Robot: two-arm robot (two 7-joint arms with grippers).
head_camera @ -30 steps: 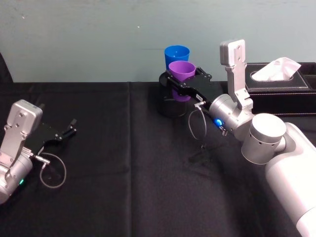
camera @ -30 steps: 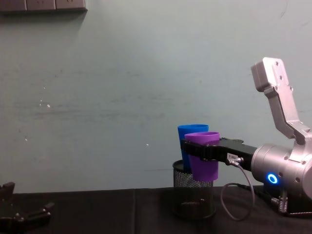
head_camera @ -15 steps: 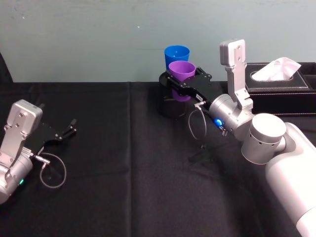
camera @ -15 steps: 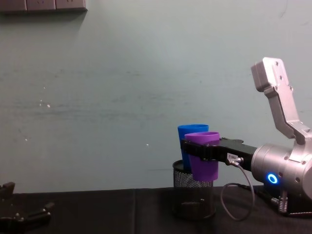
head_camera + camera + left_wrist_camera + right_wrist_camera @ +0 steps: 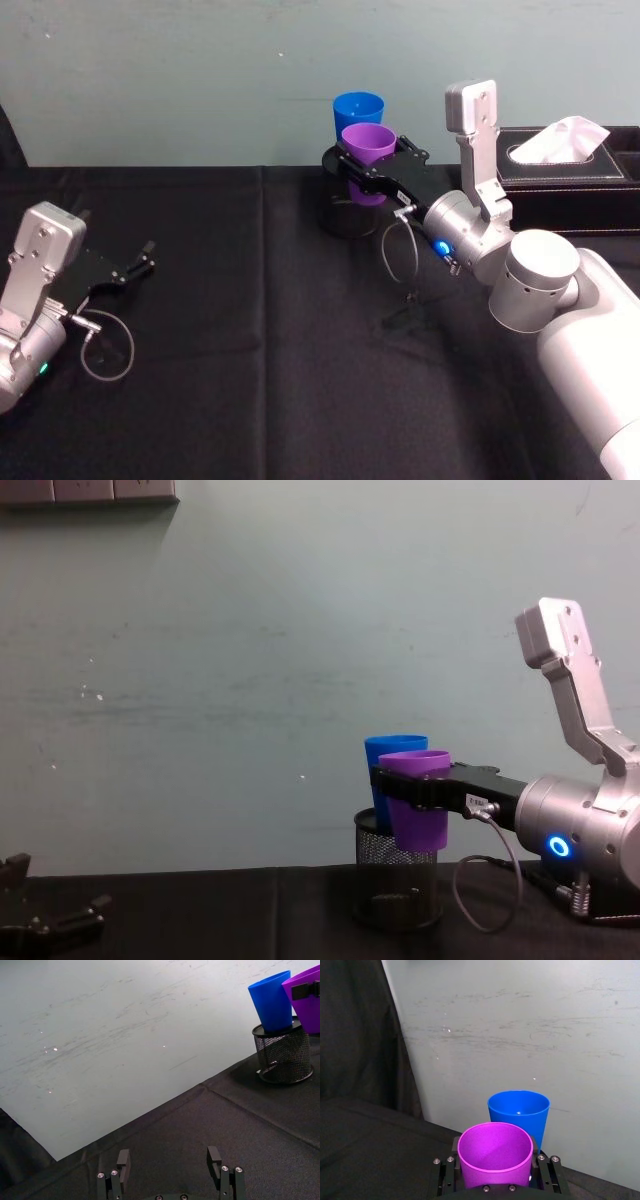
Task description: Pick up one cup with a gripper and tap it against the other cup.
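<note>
My right gripper [image 5: 366,166] is shut on the purple cup [image 5: 367,139] and holds it upright in the air, jaws clamped on its sides [image 5: 495,1180]. Just behind it, the blue cup [image 5: 358,107] stands on top of a black wire-mesh pen holder [image 5: 343,216] near the wall. In the chest view the purple cup [image 5: 419,820] overlaps the blue cup [image 5: 384,748]. In the left wrist view the two rims, purple [image 5: 306,1000] and blue [image 5: 272,1000], sit side by side, and I cannot tell whether they touch. My left gripper [image 5: 135,268] rests open low at the far left, apart from both cups.
A black tissue box [image 5: 565,168] stands at the back right behind my right arm. The black cloth [image 5: 260,330] covers the table, which ends at the pale wall. A loose cable [image 5: 105,350] loops beside my left wrist.
</note>
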